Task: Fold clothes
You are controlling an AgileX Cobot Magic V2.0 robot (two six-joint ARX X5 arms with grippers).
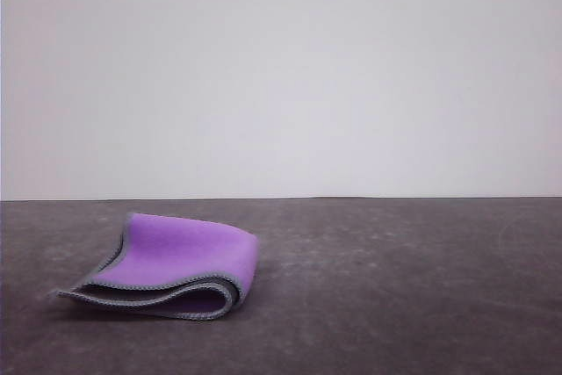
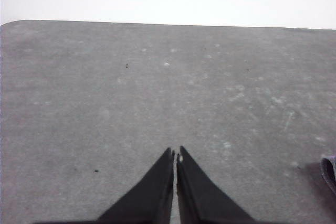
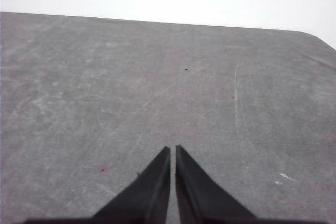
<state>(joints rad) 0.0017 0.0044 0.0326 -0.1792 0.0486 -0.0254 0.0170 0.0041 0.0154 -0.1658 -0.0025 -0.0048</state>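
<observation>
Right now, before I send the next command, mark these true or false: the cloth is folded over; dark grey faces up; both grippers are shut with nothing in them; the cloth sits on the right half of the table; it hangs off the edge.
1. The cloth is folded over on itself. True.
2. Its dark grey face is on top. False: the purple face is up.
3. The left gripper and right gripper are shut and hold nothing. True.
4. The cloth sits on the right half of the table. False: it lies left of centre in the front view.
5. It hangs off the table edge. False: it rests wholly on the surface.
</observation>
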